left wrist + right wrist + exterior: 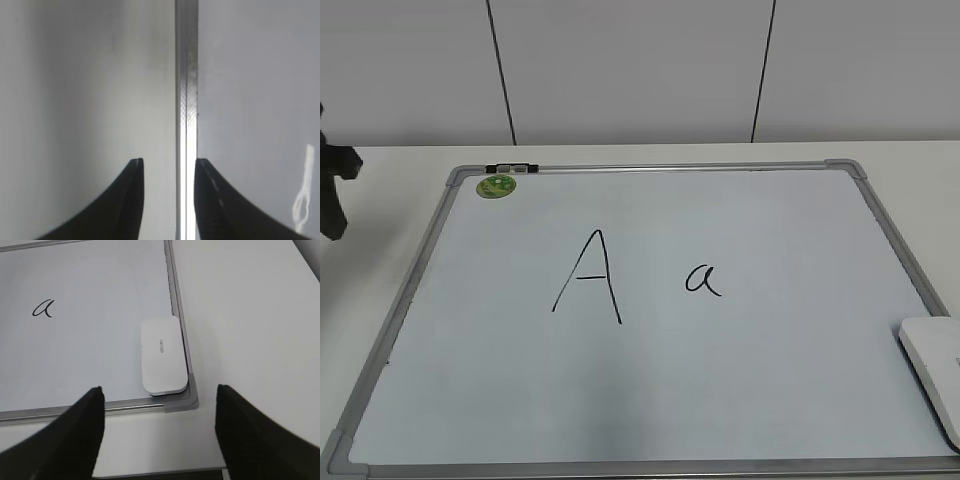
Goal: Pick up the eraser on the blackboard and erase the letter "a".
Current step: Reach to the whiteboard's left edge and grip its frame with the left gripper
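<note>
The blackboard (770, 400) is a pale board in a silver frame lying flat on the table. The small black letter "a" (702, 279) sits right of a tall capital "A" (588, 277); the "a" also shows in the right wrist view (43, 308). The white eraser (162, 354) lies in the board's near right corner, also visible in the exterior view (935, 362). My right gripper (159, 392) is open and empty, above the table just short of that corner. My left gripper (168, 162) is open and empty, in the air near the board's frame rail (187, 100).
A round green magnet (496, 186) and a small black-and-white clip (510, 167) sit at the board's far left corner. Part of the left arm (332, 190) shows at the left edge. White table (910, 190) surrounds the board; its near edge shows in the right wrist view (165, 473).
</note>
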Controlling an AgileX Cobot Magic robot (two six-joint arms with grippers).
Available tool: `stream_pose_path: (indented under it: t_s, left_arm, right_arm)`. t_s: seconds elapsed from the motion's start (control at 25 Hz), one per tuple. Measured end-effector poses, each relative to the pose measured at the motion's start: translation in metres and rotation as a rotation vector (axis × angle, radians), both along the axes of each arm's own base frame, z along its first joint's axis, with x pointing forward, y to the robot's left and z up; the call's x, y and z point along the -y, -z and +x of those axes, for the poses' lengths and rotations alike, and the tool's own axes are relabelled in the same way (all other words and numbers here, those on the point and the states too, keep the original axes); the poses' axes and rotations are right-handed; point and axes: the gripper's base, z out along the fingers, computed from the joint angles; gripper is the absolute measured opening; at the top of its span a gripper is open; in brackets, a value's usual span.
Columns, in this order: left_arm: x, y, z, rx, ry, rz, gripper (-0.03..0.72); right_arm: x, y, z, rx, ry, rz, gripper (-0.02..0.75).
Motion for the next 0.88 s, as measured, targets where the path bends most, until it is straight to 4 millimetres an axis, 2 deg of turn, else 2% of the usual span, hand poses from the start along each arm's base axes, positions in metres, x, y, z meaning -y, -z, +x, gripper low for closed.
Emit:
stream_pose_path:
  t_s: [0.12,0.36,0.64,0.88]
  left_arm:
    - [0.002,0.015,0.021,-0.026,-0.003,-0.006,0.244]
    - [0.005,0.042,0.05,-0.073,-0.009,-0.021,0.244]
    - [0.012,0.066,0.075,-0.103,0.006,-0.02,0.244]
    - [0.022,0.075,0.09,-0.105,0.032,-0.019,0.244]
  right_arm:
    - [0.0,0.0,0.0,0.0,0.0,0.0,0.515]
    - [0.0,0.0,0.0,0.0,0.0,0.0,0.515]
    - [0.0,0.0,0.0,0.0,0.0,0.0,0.515]
    - [0.0,0.0,0.0,0.0,0.0,0.0,0.515]
